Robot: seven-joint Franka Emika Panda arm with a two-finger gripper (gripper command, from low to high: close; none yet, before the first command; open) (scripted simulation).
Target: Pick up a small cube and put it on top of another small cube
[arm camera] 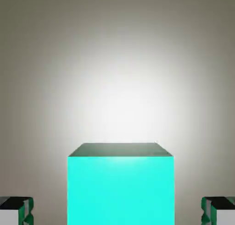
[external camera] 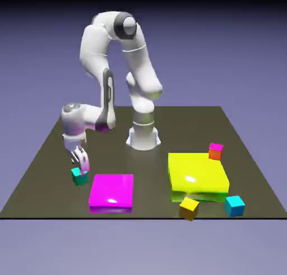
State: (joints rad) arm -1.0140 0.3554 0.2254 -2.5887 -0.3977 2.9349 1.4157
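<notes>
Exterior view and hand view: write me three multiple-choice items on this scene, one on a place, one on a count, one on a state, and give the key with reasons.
1. Where is the gripper?
A. Above the yellow slab
B. At the teal cube, on the exterior view's left
C. Beside the cyan cube

2. How many flat slabs lie on the table?
A. One
B. Two
C. Four

3. How do the fingertips stand to the teal cube?
A. Apart, with a gap on each side
C. Pressed shut on it
B. Holding it above the cyan cube

Key:
1 B, the hand hangs right over the teal cube, far from the cyan cube.
2 B, only the magenta slab and the yellow slab show.
3 A, the hand view shows each fingertip clear of the cube's sides.
</notes>
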